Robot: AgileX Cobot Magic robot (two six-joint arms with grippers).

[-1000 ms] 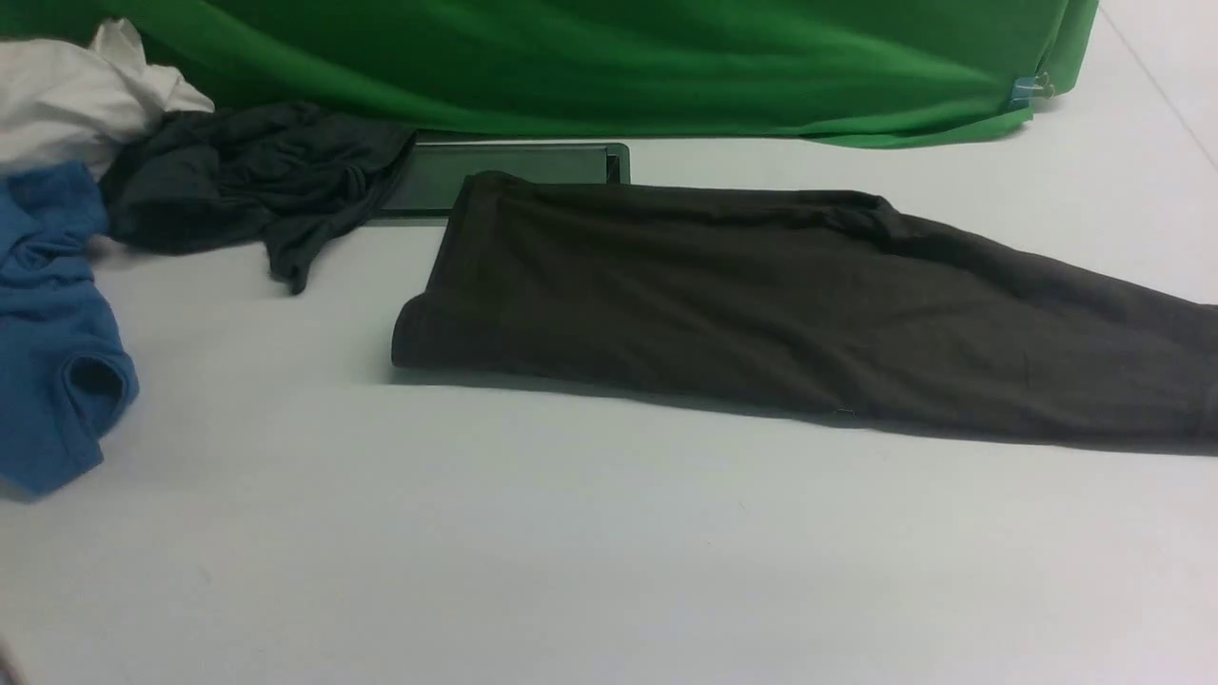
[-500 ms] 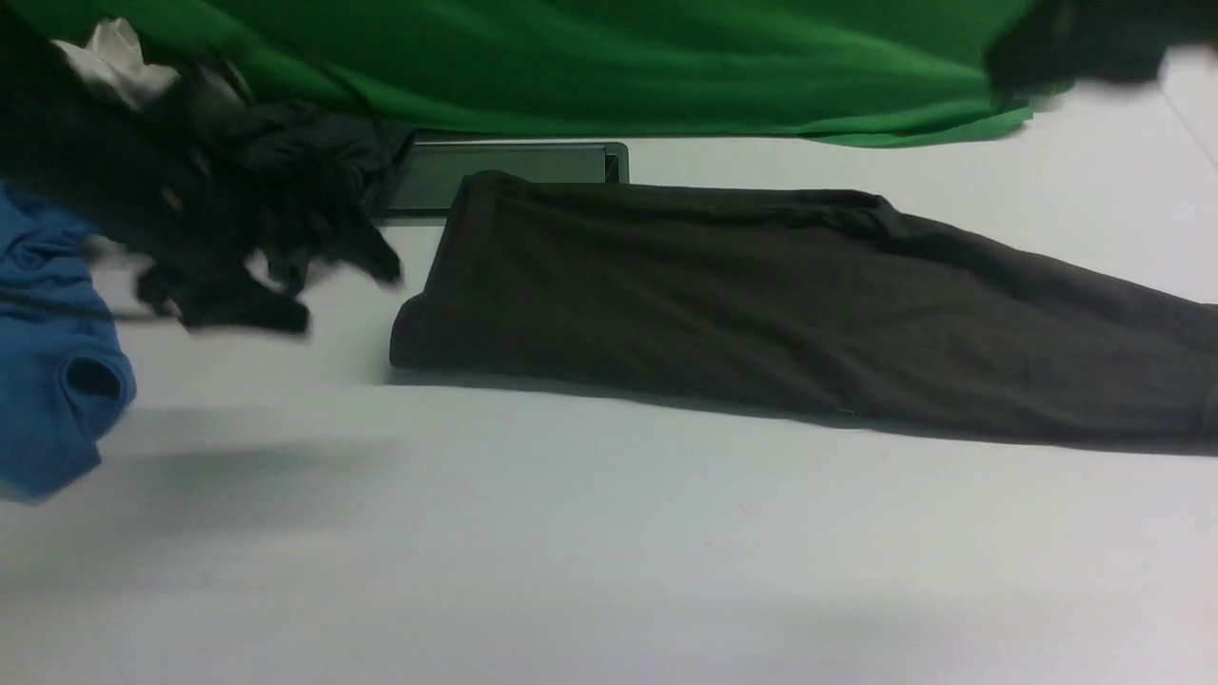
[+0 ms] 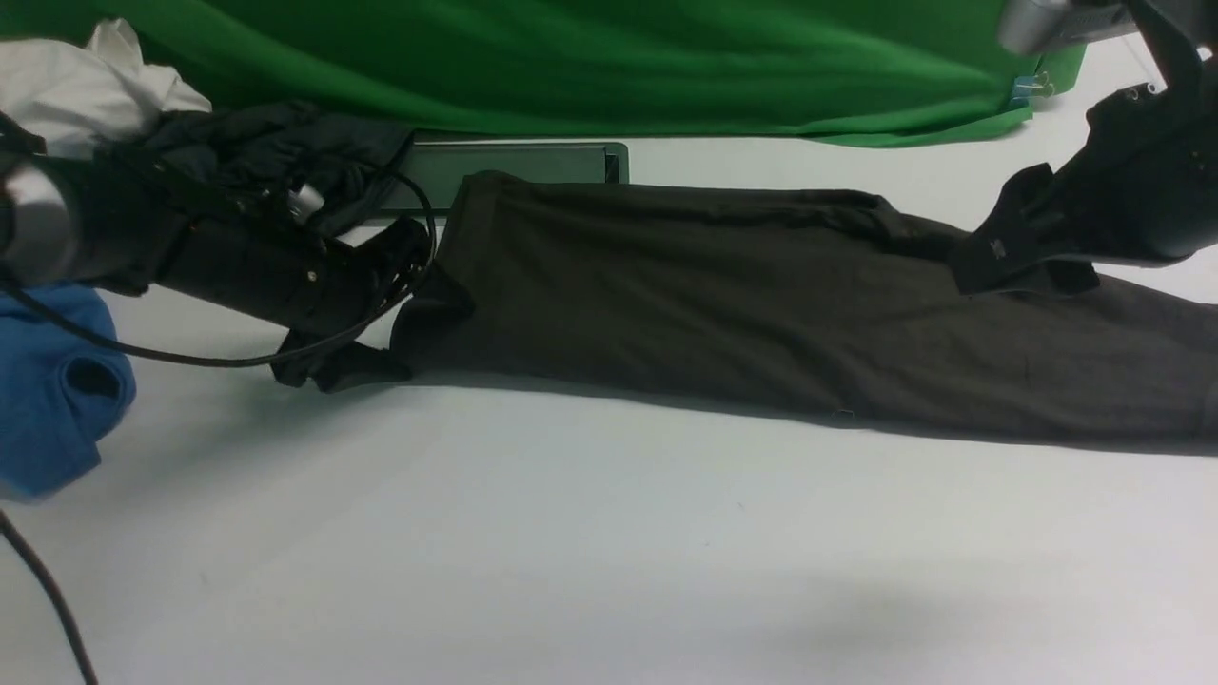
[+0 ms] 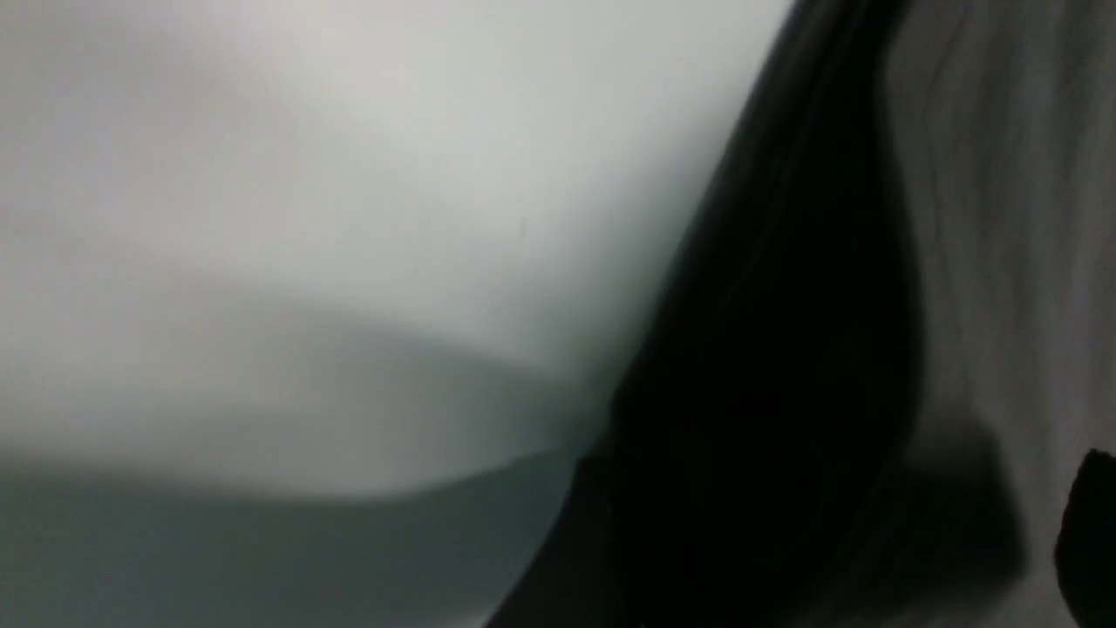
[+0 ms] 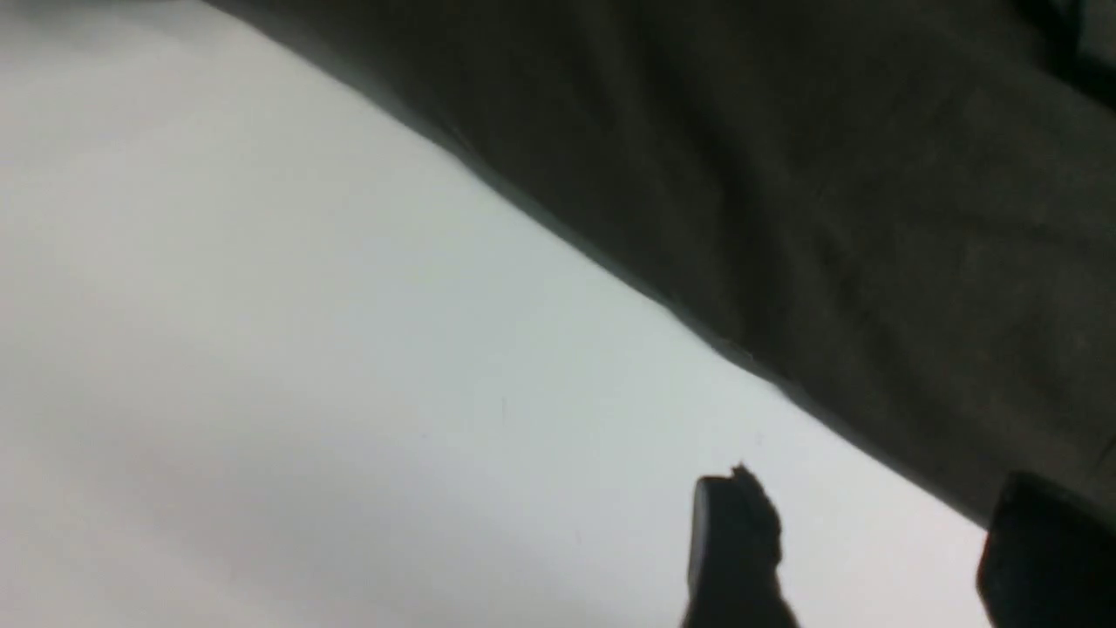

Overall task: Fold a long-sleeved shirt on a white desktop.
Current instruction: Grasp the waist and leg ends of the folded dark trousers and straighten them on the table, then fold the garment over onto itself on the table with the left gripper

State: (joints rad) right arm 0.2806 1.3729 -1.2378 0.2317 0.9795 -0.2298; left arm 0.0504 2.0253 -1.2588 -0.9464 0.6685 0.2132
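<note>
As the long-sleeved shirt (image 3: 714, 304) lay folded into a long band on the white desktop (image 3: 571, 552), the left gripper (image 3: 381, 304) stood with its jaws apart on either side of the band's end, likely placed to take it for the next fold. The right gripper (image 3: 1023, 262), also spread, hung over the other end; whether it touched the cloth was unclear. No container showed, only a hatch (image 3: 514, 166) just beyond the left gripper.

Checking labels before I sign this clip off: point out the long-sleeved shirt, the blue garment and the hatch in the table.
long-sleeved shirt (image 3: 723, 295), front view, middle of the folded body.
blue garment (image 3: 43, 381), front view, fabric beside its round opening.
hatch (image 3: 514, 164), front view, its grey panel.
</note>
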